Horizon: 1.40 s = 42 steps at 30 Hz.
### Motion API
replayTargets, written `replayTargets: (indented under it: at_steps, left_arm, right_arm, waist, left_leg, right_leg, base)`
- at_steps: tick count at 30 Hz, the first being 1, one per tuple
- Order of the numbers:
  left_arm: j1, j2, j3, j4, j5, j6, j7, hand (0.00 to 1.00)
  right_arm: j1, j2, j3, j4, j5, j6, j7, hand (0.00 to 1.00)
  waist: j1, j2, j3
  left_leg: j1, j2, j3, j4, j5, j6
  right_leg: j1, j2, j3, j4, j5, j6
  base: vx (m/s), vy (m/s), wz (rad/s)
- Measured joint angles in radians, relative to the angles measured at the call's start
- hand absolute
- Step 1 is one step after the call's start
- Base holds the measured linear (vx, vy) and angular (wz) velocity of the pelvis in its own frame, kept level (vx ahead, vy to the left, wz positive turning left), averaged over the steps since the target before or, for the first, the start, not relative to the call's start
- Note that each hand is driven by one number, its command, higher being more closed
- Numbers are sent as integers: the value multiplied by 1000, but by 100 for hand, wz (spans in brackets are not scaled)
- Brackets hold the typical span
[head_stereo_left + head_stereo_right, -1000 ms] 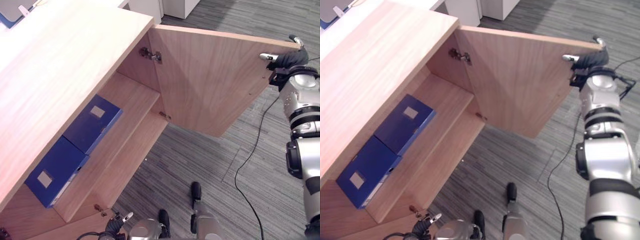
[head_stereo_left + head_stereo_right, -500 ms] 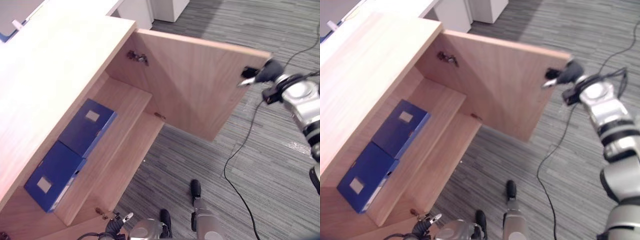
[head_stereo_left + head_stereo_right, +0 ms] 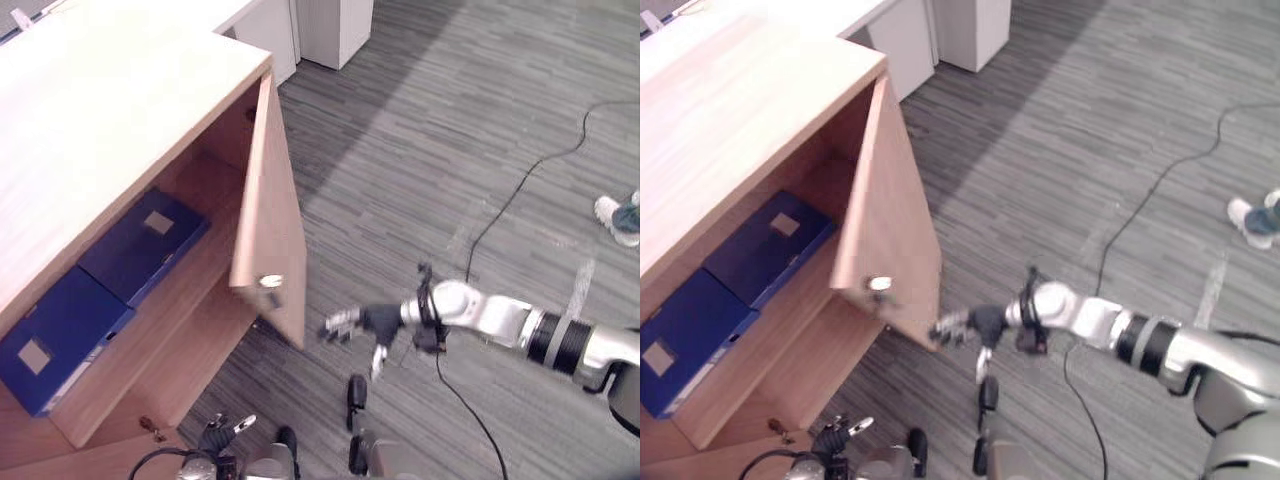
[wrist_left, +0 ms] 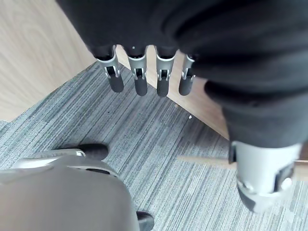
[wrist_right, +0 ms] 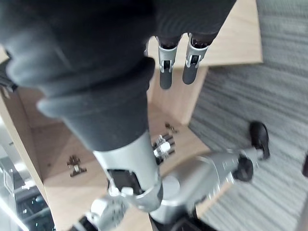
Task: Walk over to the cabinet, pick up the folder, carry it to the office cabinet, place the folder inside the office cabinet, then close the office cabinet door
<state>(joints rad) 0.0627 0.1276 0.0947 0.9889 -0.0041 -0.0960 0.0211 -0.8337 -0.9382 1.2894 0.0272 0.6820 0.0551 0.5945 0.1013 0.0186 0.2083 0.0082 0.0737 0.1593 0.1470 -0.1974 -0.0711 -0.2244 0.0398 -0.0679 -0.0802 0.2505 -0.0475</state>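
Grey striped carpet (image 3: 480, 150) lay under a half-shut light wooden cabinet door (image 3: 275, 230). Right hand (image 3: 378, 322) was just beside it, fingers spread. Left hand (image 4: 140, 77) hung straight-fingered too.

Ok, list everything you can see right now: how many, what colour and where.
Cabinet: one, light wood, on the left.
Doors: two, light wood, both standing open on the cabinet.
Knob: one, silver, near the right door's free edge.
Folders: two, blue, lying side by side on the shelf inside the cabinet.
Units: white, beyond the cabinet at the far end.
Carpet: grey, striped, covering the floor.
Shoe: one, white, a person's, at the right edge.
Right hand: silver with dark cover, open, by the right door's lower free corner.
Left hand: same colours, open, low in front of the cabinet.
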Motion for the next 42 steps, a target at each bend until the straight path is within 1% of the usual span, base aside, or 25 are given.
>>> replayTargets:
  at_steps: [4,8,12,15,17,18,19,20,21,22,23,24,25,26,27,28,29,30,31,32,34,35,37,38,42]
  left_arm:
    - [-28,-5,-1,-3,13,-1,0,0]
    - [-41,-2,-3,-4,18,-2,-3,0]
    - [-44,2,-2,-2,29,-1,-3,0]
    - [-44,6,0,5,30,3,-3,0]
    - [-41,13,-2,25,30,8,-3,0]
    - [-38,14,-3,29,30,10,-3,0]
    - [-35,14,-2,37,29,14,-1,0]
    - [-33,14,-2,39,27,17,1,0]
    - [-33,13,-2,39,24,19,5,0]
    - [-33,11,-2,37,17,20,13,0]
    - [-33,7,-2,36,9,20,17,0]
    - [-33,1,-1,34,-3,24,29,0]
    - [-32,-3,-1,28,-9,28,34,0]
    - [-31,-5,-1,19,-10,30,40,0]
    - [-31,-7,-1,12,-9,31,44,0]
    - [-30,-9,-1,6,-9,38,49,0]
    - [-26,-10,0,1,-9,40,51,0]
    - [-25,-12,5,1,-9,43,59,0]
    - [-18,-15,11,1,-8,48,64,0]
    - [-14,-19,28,1,-5,49,67,0]
    - [3,-34,92,4,-4,56,72,0]
    - [21,-51,134,17,-4,62,76,0]
    - [30,-60,167,24,-6,64,81,0]
    - [41,-66,191,26,-8,64,82,0]
    - [56,-86,256,39,-25,66,86,0]
  right_arm:
    - [29,8,-1,1,1,0,-6,0]
    - [120,92,37,14,-21,9,5,0]
    - [185,178,36,110,-60,13,10,0]
    - [246,245,-13,248,-105,9,-10,0]
    - [337,358,-167,455,-146,4,-47,0]
    - [357,392,-218,516,-165,0,-64,0]
    - [389,462,-331,639,-196,-7,-108,0]
    - [418,536,-471,760,-235,-21,-180,0]
    - [429,572,-546,822,-257,-29,-217,0]
    - [443,636,-708,936,-302,-47,-290,0]
    - [447,661,-786,984,-319,-51,-321,0]
    - [467,693,-919,1045,-374,-54,-395,0]
    - [498,707,-1001,1069,-407,-54,-442,0]
    - [541,719,-1081,1080,-433,-54,-479,0]
    - [604,739,-1194,1092,-432,-53,-512,0]
    - [656,761,-1323,1117,-409,-53,-543,0]
    - [681,773,-1381,1130,-392,-52,-557,0]
    - [725,793,-1471,1153,-355,-48,-593,0]
    - [762,811,-1526,1166,-344,-43,-625,0]
    - [785,828,-1555,1165,-347,-40,-644,0]
    - [790,859,-1608,1157,-355,-34,-671,0]
    - [805,869,-1644,1130,-371,-32,-678,0]
    - [831,882,-1660,1102,-393,-31,-681,0]
    - [851,888,-1660,1093,-398,-32,-684,0]
    - [894,903,-1660,1072,-446,-35,-685,0]
  waist:
    - [2,-10,-6]
    - [18,-47,-25]
    - [40,-52,-28]
    - [57,-52,-28]
    - [64,-52,-28]
    - [64,-52,-28]
    - [64,-51,-28]
    - [65,-51,-28]
    - [65,-49,-27]
    - [62,-37,-19]
    - [58,-30,-13]
    - [46,-14,-1]
    - [38,-6,1]
    - [23,-3,2]
    - [17,-5,3]
    - [5,-5,3]
    - [-4,-2,2]
    - [-22,-8,-4]
    - [-28,-10,-9]
    - [-26,-12,-14]
    - [-24,-10,-19]
    - [-28,1,-31]
    - [-27,2,-41]
    - [-24,-6,-60]
    - [-26,-2,-93]
  left_leg:
    - [-4,2,21,55,-45,13]
    - [-20,0,25,98,-64,23]
    - [-32,-11,22,121,-69,31]
    - [-45,-17,16,138,-73,37]
    - [-44,-20,5,139,-73,37]
    - [-43,-21,1,140,-73,37]
    - [-41,-21,-7,140,-73,37]
    - [-40,-21,-17,143,-73,37]
    - [-40,-21,-25,147,-74,37]
    - [-44,-18,-52,168,-83,39]
    - [-45,-15,-68,182,-89,39]
    - [-43,-14,-118,197,-94,41]
    - [-41,-16,-160,200,-92,43]
    - [-41,-23,-208,199,-82,44]
    - [-42,-42,-283,192,-68,47]
    - [-41,-68,-364,181,-49,49]
    - [-41,-79,-401,174,-38,50]
    - [-45,-105,-485,170,-21,43]
    - [-56,-127,-546,173,-16,36]
    - [-67,-138,-575,175,-14,26]
    - [-86,-133,-605,158,-5,7]
    - [-84,-103,-608,132,8,-13]
    - [-58,-73,-608,104,18,-30]
    - [-56,-53,-611,87,23,-39]
    - [-57,-19,-631,68,43,-68]
  right_leg:
    - [15,6,30,-1,5,6]
    - [18,-2,44,-3,14,18]
    - [18,-18,43,-3,22,28]
    - [18,-29,38,-3,25,33]
    - [24,-36,23,-3,21,38]
    - [27,-37,17,-3,19,42]
    - [33,-39,13,-3,16,45]
    - [40,-42,2,-3,10,54]
    - [44,-44,-7,-3,7,58]
    - [54,-47,-34,14,-7,69]
    - [54,-49,-46,41,-24,73]
    - [50,-58,-71,117,-66,80]
    - [46,-67,-60,171,-89,80]
    - [46,-78,-32,217,-114,91]
    - [46,-92,32,276,-154,101]
    - [28,-107,128,364,-209,106]
    - [18,-108,188,401,-244,114]
    - [23,-108,304,423,-298,130]
    - [49,-116,374,413,-323,159]
    - [73,-132,384,393,-347,177]
    - [78,-148,341,361,-379,184]
    - [82,-137,305,361,-379,182]
    - [107,-118,283,358,-380,179]
    - [117,-106,265,346,-378,172]
    - [153,-86,210,303,-366,154]
  base:
    - [53,55,-25]
    - [4,48,-5]
    - [-13,40,5]
    - [-4,39,9]
    - [8,20,15]
    - [28,12,19]
    - [39,14,21]
    - [35,11,24]
    - [38,14,39]
    - [28,15,43]
    - [49,53,76]
    - [30,73,94]
    - [51,159,134]
    - [58,183,167]
    - [83,174,205]
    - [75,75,194]
    - [93,-29,216]
    - [112,-117,207]
    - [120,-150,200]
    - [109,-150,123]
    - [126,-258,67]
    - [101,-280,53]
    - [32,-192,33]
    - [0,-168,27]
    - [-12,-112,36]
